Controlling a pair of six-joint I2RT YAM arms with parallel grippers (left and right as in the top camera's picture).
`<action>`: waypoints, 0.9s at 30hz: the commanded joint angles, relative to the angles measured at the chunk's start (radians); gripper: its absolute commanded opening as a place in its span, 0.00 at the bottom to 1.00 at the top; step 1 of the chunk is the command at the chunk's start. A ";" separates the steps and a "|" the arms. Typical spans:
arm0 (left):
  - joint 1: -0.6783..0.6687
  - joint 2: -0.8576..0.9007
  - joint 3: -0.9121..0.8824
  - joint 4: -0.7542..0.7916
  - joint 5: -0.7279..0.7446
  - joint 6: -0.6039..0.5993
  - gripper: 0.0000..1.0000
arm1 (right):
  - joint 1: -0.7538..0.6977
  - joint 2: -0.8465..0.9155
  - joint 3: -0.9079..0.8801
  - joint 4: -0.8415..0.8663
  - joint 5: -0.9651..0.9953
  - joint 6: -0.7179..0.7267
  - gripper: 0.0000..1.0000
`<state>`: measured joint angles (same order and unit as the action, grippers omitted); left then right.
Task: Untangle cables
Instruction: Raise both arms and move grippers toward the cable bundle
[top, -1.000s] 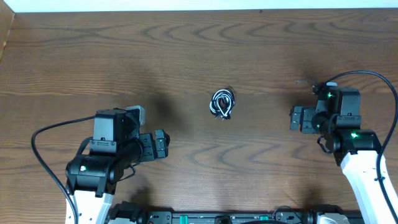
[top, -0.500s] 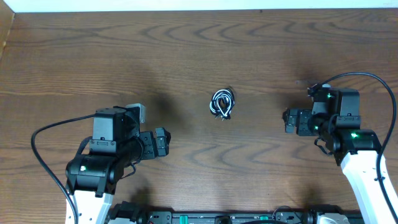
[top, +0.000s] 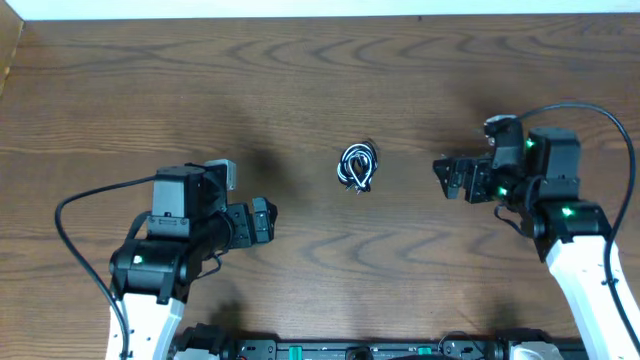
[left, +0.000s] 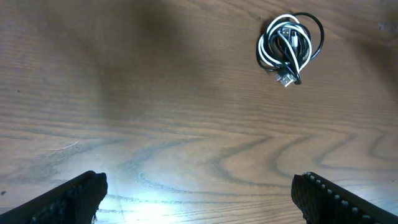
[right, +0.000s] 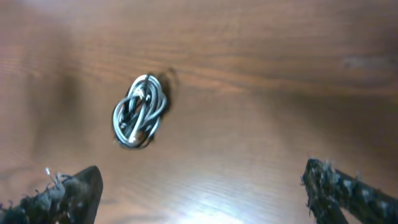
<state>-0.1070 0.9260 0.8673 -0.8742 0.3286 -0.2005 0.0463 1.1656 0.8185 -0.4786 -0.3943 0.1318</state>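
Brown wooden table (top: 320, 80) fills the view. The cables (top: 358, 167), thin black and white cords, lie in one small tight coil near the middle of the table. The left gripper (top: 265, 220) is toward the front left corner, fingers spread wide, holding nothing. The right gripper (top: 447, 178) is toward the right edge, spread wide too. Both are apart from the cables

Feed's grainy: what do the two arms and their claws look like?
Left arm and right arm match: boxy black housings with small green lights, white lower links, a thick black cable looping off each. Left claw and right claw are black with rough-textured fingertips.
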 joint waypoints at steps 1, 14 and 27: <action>-0.003 0.029 0.016 0.001 0.027 -0.023 1.00 | 0.055 0.068 0.138 -0.073 0.043 0.010 0.99; -0.003 0.116 0.016 0.000 0.031 -0.027 1.00 | 0.162 0.511 0.591 -0.393 0.002 -0.006 0.99; -0.003 0.121 0.015 -0.007 0.031 -0.027 1.00 | 0.307 0.793 0.585 -0.201 0.014 0.190 0.65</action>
<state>-0.1070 1.0451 0.8673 -0.8783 0.3431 -0.2142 0.3115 1.8992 1.3888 -0.6815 -0.4149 0.2707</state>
